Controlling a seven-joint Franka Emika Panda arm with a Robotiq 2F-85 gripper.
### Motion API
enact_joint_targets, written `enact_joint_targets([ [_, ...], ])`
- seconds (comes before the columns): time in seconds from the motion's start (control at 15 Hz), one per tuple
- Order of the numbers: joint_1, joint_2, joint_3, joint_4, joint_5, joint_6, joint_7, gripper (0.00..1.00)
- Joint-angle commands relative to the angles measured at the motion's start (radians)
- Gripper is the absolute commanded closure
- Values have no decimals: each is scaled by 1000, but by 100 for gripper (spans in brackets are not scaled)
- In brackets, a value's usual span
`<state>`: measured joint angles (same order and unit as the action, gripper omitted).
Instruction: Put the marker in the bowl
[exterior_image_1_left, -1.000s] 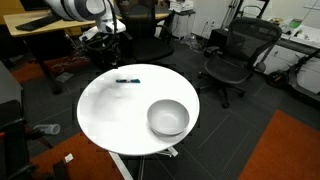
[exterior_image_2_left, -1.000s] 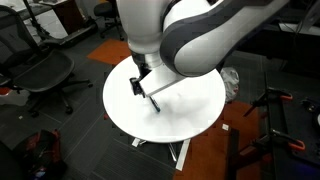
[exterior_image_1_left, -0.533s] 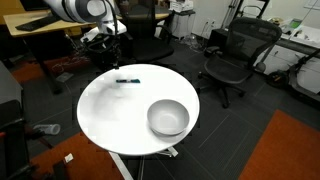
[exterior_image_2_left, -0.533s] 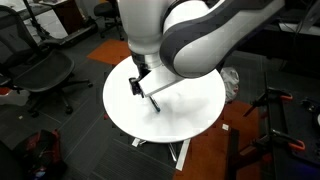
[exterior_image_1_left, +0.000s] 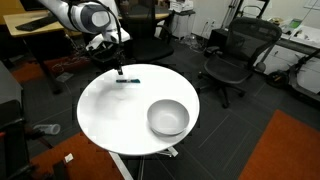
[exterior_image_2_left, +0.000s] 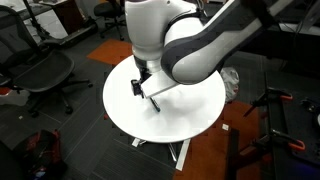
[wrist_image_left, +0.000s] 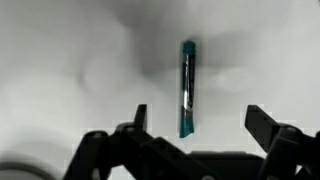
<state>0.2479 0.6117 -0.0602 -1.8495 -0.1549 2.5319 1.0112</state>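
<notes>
The marker (wrist_image_left: 187, 88) is a thin dark stick with a teal-blue section. It lies flat on the round white table (exterior_image_1_left: 110, 115) near its far edge (exterior_image_1_left: 127, 80). In the wrist view it points straight away from me, between my two fingers. My gripper (wrist_image_left: 200, 122) is open and empty, hovering above the marker; in an exterior view it hangs just over it (exterior_image_1_left: 119, 68). The light-grey bowl (exterior_image_1_left: 168, 118) stands upright and empty at the table's near right side, well away from the marker. In an exterior view (exterior_image_2_left: 140, 85) the arm hides the bowl.
Black office chairs (exterior_image_1_left: 238, 55) stand behind the table, and another is in an exterior view (exterior_image_2_left: 45, 75). A wooden desk (exterior_image_1_left: 40, 30) is at the back left. The table stands on a white pedestal (exterior_image_2_left: 180, 152) over dark carpet with an orange patch (exterior_image_1_left: 290, 150).
The arm has come down slightly, keeping the open gripper over the marker. The marker and the bowl have not moved.
</notes>
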Motion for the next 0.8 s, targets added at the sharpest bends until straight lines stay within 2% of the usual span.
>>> enact_joint_targets([
  [0.0,6,42,-7,29,36,32,1,0],
  [0.73,-4,157,-10,136,95,27,-21,0],
])
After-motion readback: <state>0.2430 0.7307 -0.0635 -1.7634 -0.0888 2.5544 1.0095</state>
